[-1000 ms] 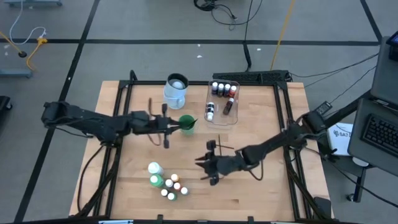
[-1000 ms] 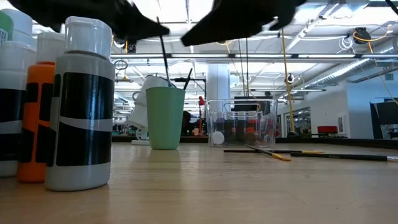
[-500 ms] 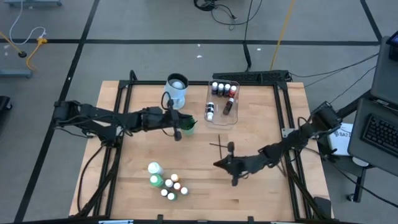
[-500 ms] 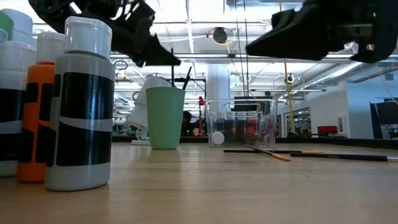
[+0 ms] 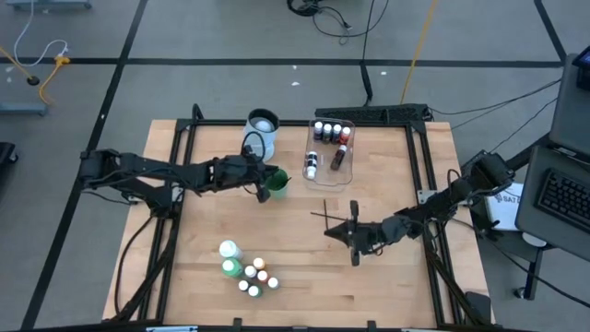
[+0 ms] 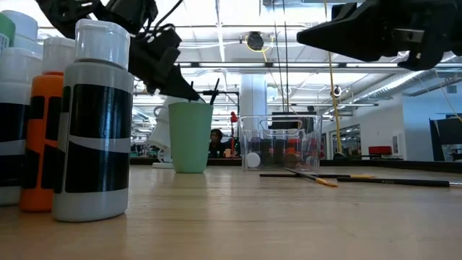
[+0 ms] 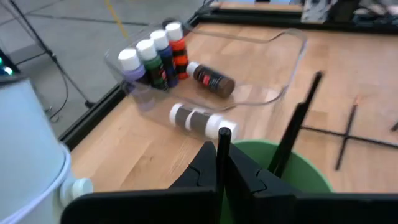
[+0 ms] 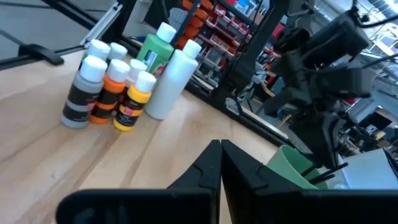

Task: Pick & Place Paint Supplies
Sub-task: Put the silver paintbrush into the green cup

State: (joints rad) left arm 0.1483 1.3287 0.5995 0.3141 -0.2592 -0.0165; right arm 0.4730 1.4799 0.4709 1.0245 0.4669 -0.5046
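A green cup (image 5: 277,182) stands mid-table with one dark brush (image 7: 300,121) leaning in it. My left gripper (image 5: 264,191) hovers at the cup's left rim, shut on a second thin dark brush (image 7: 223,140). My right gripper (image 5: 330,231) is shut on nothing, above the table right of centre. Two brushes (image 5: 324,214) lie crossed on the wood just beyond it. A cluster of tiny paint bottles (image 5: 251,274) stands upright near the front edge, with a white and a green larger bottle (image 5: 229,256) beside them. My left gripper pinches the brush's thin shaft (image 7: 222,163) between its two fingers. The fingers come from the table's left, slanting down, and the brush stands up across their tips, its lower end down in the cup (image 7: 298,171). The brush is clear of the table.
A clear tub (image 5: 323,171) behind the cup holds several small bottles, some upright, two lying down. A pale-blue jug (image 5: 261,134) stands at the far edge, close to my left arm. Black frame rails run along the table's sides.
My left gripper has carried its brush toward the table's far side and down to the green cup, tipping and rolling a little. My right gripper has drawn back toward the table's right edge, levelled out, and shut with nothing in it.
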